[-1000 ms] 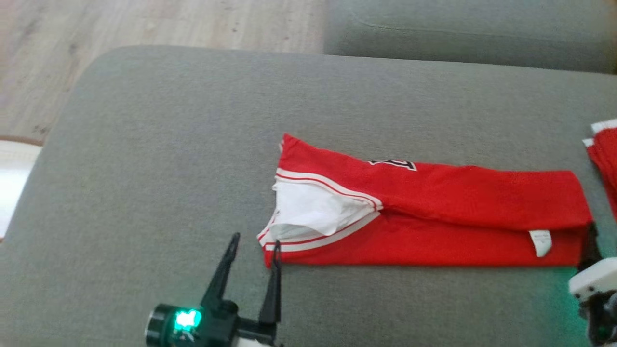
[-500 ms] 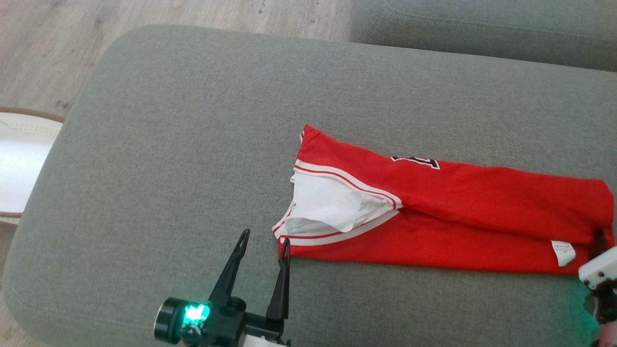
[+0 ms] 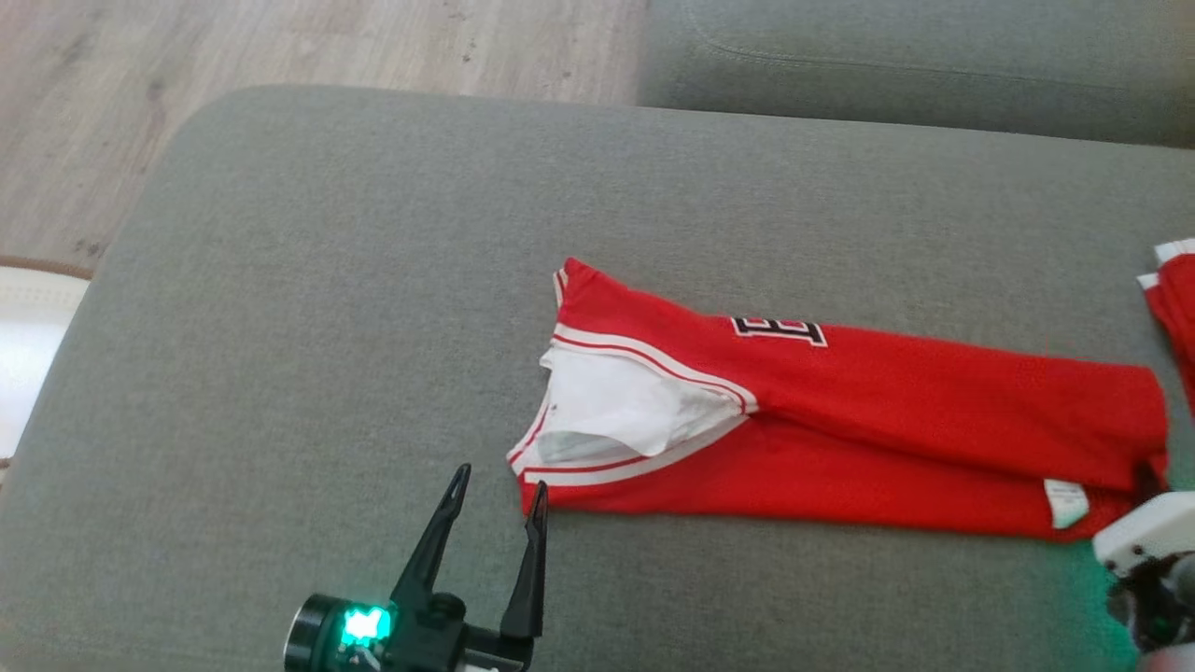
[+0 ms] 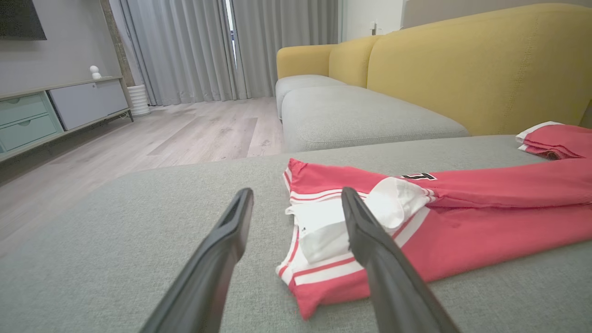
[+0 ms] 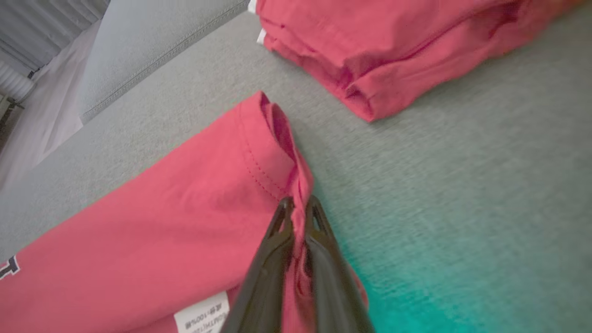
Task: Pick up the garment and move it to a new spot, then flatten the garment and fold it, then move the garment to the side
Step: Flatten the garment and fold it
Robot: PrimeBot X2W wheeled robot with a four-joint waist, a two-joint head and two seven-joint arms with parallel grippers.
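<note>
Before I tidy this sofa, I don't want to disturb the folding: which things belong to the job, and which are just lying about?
In the job: red jersey; right gripper, fingers shut on its hem; left gripper, open beside the collar; grey cushion under it.
Lying about: second red garment; yellow sofa back; cabinet.

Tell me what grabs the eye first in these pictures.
A long red jersey with white trim lies folded lengthwise across the grey fabric sofa cushion. The right tool is shut on its hem at the right end, while the open left tool sits by the white-lined collar. A second folded red garment lies apart, further right.
</note>
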